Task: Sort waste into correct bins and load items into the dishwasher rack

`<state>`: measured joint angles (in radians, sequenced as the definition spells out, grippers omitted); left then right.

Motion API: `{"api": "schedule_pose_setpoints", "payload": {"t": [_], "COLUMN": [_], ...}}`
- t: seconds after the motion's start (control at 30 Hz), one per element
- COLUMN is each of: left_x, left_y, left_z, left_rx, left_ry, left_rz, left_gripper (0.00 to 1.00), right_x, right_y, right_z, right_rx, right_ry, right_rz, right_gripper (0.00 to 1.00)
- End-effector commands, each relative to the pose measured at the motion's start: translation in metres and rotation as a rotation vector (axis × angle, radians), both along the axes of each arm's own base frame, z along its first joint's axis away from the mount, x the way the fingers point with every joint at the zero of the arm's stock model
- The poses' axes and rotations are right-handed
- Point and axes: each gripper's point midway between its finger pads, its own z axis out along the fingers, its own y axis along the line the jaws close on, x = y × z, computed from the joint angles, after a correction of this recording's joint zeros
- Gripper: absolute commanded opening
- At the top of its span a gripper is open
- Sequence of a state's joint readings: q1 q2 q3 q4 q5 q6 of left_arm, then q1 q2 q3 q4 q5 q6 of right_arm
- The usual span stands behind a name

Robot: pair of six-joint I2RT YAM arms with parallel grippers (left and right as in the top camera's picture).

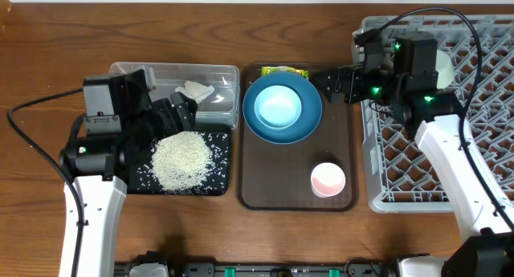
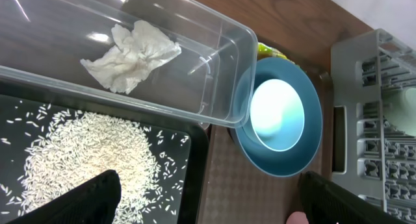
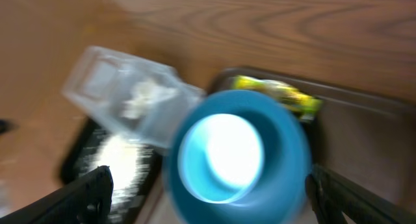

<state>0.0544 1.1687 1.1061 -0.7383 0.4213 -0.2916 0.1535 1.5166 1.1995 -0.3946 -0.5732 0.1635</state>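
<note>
One plate, one tissue, one cup

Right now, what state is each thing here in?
rice, piled on the black tray
tissue, crumpled, inside the clear tub
blue plate, flat on the brown tray, light-blue bowl upright on it
snack wrapper, partly hidden by the plate
pink cup, upright
pale bowl, in the dishwasher rack
left tool, open, empty
right tool, open, empty

At the worktop's left the tub holding the tissue lies behind the shallow tray of rice, the serving tray bearing wrapper, plate, bowl and cup centre, the rack right.
</note>
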Motion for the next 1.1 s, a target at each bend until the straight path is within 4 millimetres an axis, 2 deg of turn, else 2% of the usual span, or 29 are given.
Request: {"api": "schedule_pose_setpoints", "payload": {"t": [0.0,0.1,0.17,0.37,0.47,0.53,0.63,0.7,0.8,0.87,0.9,0.97,1.07], "left_x": [0.001,0.002,0.002,0.001,0.001,0.001,0.001,0.001,0.001,0.001,0.001,0.001,0.001], "left_y": [-0.002,-0.002,-0.002,-0.002,-0.002,-0.002,-0.002,-0.002,-0.002,-0.002,-0.002,-0.002,-0.002], "left_z": [0.001,-0.002,-0.002,-0.003,-0.003,-0.003,-0.003,-0.003,-0.003,-0.003,-0.003,-0.003,-0.003], "left_rx": [-0.009,-0.009,-0.010,-0.010,-0.010,-0.010,-0.010,-0.010,-0.010,-0.010,-0.010,-0.010,-0.010], "left_ry": [0.005,0.013,0.016,0.020,0.022,0.022,0.022,0.022,0.022,0.022,0.022,0.022,0.022], "left_rz": [-0.008,-0.008,-0.008,-0.008,-0.008,-0.008,-0.008,-0.008,-0.008,-0.008,-0.008,-0.008,-0.008], "left_gripper": [0.90,0.90,0.90,0.90,0.91,0.91,0.91,0.91,0.91,0.92,0.99,0.99,0.99], "right_x": [0.002,0.000,0.000,-0.008,-0.005,0.003,0.019,0.029,0.039,0.046,0.049,0.053,0.059], "right_y": [0.004,0.015,0.020,0.055,0.060,0.048,0.018,-0.005,-0.031,-0.049,-0.063,-0.084,-0.125], "right_z": [0.002,-0.008,-0.016,-0.035,-0.047,-0.056,-0.060,-0.055,-0.047,-0.044,-0.044,-0.044,-0.044], "right_rx": [-0.127,-0.188,-0.236,-0.289,-0.332,-0.403,-0.524,-0.586,-0.601,-0.585,-0.577,-0.577,-0.582], "right_ry": [-0.086,-0.086,-0.085,-0.091,-0.088,-0.087,-0.109,-0.127,-0.130,-0.118,-0.108,-0.093,-0.072], "right_rz": [0.005,0.008,0.001,0.081,0.079,0.017,-0.118,-0.212,-0.288,-0.321,-0.345,-0.389,-0.476], "right_gripper": [0.95,0.99,0.99,0.99,0.99,0.95,0.86,0.76,0.51,0.42,0.28,0.14,0.08]}}
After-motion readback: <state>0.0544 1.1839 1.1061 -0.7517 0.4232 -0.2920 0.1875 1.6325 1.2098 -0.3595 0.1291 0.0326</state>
